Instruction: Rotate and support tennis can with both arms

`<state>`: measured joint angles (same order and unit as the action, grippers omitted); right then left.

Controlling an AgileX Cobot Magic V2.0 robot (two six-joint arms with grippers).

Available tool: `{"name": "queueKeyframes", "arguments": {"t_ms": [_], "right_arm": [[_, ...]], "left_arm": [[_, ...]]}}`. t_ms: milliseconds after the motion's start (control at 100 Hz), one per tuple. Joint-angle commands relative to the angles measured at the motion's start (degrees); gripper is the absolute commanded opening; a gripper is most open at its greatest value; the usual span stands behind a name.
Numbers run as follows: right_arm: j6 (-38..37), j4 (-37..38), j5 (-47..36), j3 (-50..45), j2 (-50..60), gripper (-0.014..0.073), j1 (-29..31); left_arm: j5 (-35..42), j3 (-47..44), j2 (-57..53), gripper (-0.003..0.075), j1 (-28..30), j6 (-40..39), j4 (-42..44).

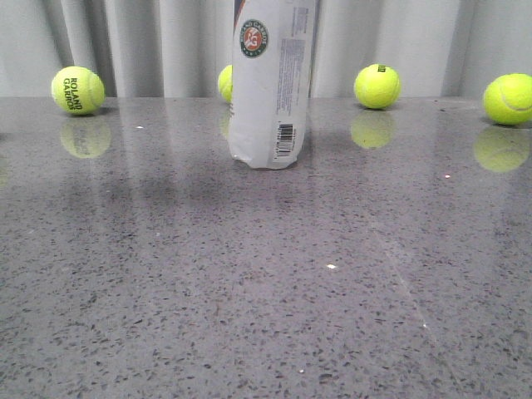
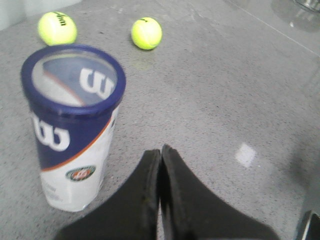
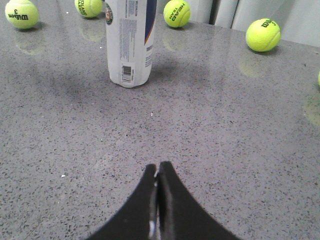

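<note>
The tennis can point(image 1: 270, 83) stands upright at the back middle of the grey table, its white label, green round logo and barcode facing me; its top is cut off by the front view. In the left wrist view the tennis can point(image 2: 72, 130) shows its navy rim and clear lid from above. My left gripper point(image 2: 161, 150) is shut and empty, above the table beside the can, apart from it. In the right wrist view the tennis can point(image 3: 129, 42) stands far ahead. My right gripper point(image 3: 158, 166) is shut and empty, well short of it. Neither gripper shows in the front view.
Yellow-green tennis balls lie along the table's back edge before a white curtain: one at the left point(image 1: 77, 90), one half hidden behind the can point(image 1: 225, 83), one right of it point(image 1: 376, 86), one at the far right point(image 1: 509, 99). Two balls point(image 2: 57, 27) point(image 2: 146, 33) lie beyond the can.
</note>
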<state>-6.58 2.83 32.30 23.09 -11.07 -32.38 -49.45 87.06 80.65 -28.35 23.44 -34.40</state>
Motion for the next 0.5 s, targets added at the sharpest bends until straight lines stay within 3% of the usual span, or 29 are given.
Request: {"name": "queueKeyframes", "arguments": {"t_ms": [0,120,490], "right_arm": [[0.11,0.76,-4.58,1.40,-0.47,-0.0059,0.26],[0.11,0.76,-4.58,1.40,-0.47,-0.0059,0.26],[0.11,0.76,-4.58,1.40,-0.47,-0.0059,0.26]], "left_arm": [[7.61,-3.90,-5.39,-0.0020,-0.43,0.29,-2.54],[12.85,-11.67,-9.86,-0.0020,-0.43,0.29,-2.54],[16.17,-24.09,-18.01,-0.0020,-0.32,0.29,2.46]]}}
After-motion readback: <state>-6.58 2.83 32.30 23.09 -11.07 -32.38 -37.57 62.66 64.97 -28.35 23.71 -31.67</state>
